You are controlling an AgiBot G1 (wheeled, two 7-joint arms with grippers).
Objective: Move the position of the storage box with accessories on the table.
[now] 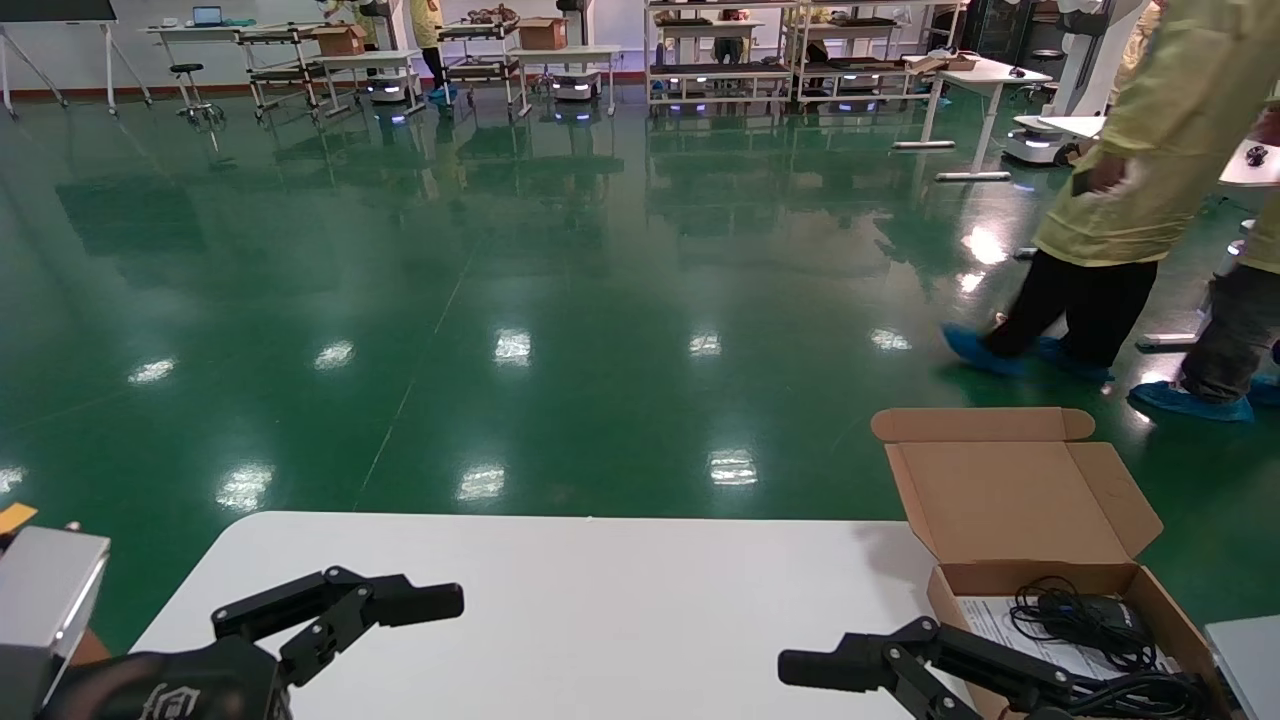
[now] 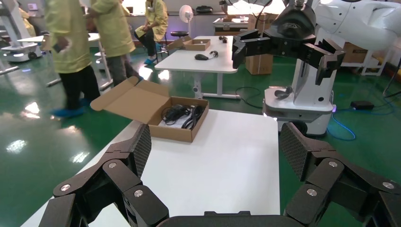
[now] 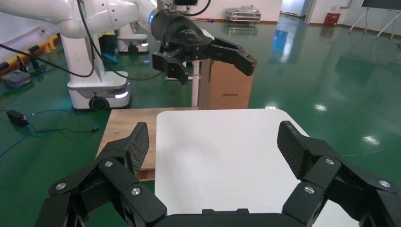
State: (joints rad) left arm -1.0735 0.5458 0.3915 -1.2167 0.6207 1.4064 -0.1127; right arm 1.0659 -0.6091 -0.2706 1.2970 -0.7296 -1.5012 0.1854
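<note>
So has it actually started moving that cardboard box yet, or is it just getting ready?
Just getting ready, it seems. The storage box sits open at the table's far right corner, cables inside, ungripped. The left gripper and right gripper hover open over the table, holding nothing. Grasping and shifting the box remain.

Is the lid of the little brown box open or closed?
Open. The storage box has its lid flipped up and back, so the black cables and white paper inside show.

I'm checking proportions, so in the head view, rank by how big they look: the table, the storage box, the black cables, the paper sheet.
1. The table, largest.
2. The storage box, lid open.
3 and 4. The black cables and the paper sheet: unsure, since the cables partly cover the sheet.
</note>
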